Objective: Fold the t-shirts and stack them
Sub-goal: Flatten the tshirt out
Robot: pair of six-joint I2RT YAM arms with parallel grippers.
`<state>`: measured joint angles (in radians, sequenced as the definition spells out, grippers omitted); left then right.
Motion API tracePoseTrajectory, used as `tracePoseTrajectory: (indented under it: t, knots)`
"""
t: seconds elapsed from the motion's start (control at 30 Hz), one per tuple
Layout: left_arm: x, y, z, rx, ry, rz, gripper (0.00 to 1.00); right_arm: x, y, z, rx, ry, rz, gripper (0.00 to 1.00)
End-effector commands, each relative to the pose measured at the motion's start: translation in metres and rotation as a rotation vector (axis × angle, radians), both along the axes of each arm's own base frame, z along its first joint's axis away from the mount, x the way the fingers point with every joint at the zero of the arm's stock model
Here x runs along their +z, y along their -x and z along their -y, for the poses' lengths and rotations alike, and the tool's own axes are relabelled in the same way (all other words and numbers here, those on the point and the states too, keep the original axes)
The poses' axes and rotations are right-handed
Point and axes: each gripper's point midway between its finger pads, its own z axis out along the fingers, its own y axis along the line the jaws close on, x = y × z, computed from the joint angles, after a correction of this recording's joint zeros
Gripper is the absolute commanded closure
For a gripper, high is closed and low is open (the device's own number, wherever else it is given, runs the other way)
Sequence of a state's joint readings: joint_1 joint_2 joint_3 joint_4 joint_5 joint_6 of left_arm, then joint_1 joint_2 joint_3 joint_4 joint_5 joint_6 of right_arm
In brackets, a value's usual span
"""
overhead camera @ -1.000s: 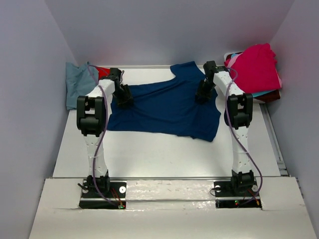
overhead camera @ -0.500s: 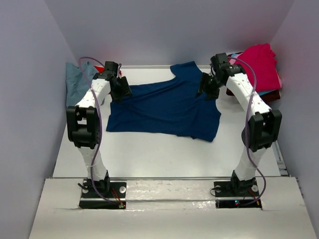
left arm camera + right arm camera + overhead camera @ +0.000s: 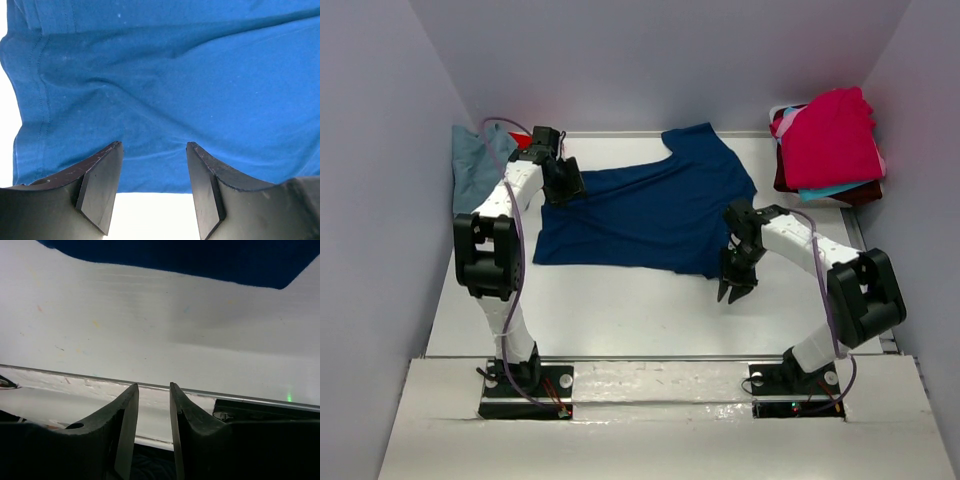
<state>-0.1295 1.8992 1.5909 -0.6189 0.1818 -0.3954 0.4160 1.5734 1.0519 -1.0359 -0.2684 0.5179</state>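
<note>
A navy t-shirt (image 3: pixel 650 210) lies spread flat in the middle of the table, and it fills the left wrist view as blue cloth (image 3: pixel 175 75). My left gripper (image 3: pixel 567 187) (image 3: pixel 154 146) hangs open over the shirt's left hem, with nothing between its fingers. My right gripper (image 3: pixel 731 292) (image 3: pixel 153 386) hovers just off the shirt's near right corner, above bare table. Its jaws are open by a narrow gap and hold nothing. The navy hem (image 3: pixel 200 260) shows along the top of the right wrist view.
A pile at the back right holds a red-magenta t-shirt (image 3: pixel 835 135) over turquoise (image 3: pixel 825 190) and maroon (image 3: pixel 868 195) ones. A blue-grey t-shirt (image 3: pixel 473 165) and a red one (image 3: pixel 525 140) lie at the back left. The table's near rail (image 3: pixel 75 375) runs nearer to me than the right fingertips.
My right gripper left the shirt's far right sleeve and swung toward me to the near right corner, narrowing its jaws. The left gripper rose.
</note>
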Motion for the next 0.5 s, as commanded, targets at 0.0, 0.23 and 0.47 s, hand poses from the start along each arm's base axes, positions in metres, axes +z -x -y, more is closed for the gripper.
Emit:
tracePoseTrajectory:
  t: [0.0, 0.23, 0.47]
  knots:
    - [-0.007, 0.001, 0.003, -0.034, 0.0, -0.008, 0.34, 0.0, -0.003, -0.008, -0.012, -0.046, 0.059, 0.63]
    - [-0.015, 0.0, 0.002, -0.042, -0.01, -0.023, 0.35, -0.033, -0.002, -0.019, 0.006, -0.044, 0.011, 0.64]
    - [-0.02, 0.002, 0.001, -0.041, -0.012, -0.034, 0.35, -0.052, -0.018, -0.034, 0.023, -0.039, 0.007, 0.62]
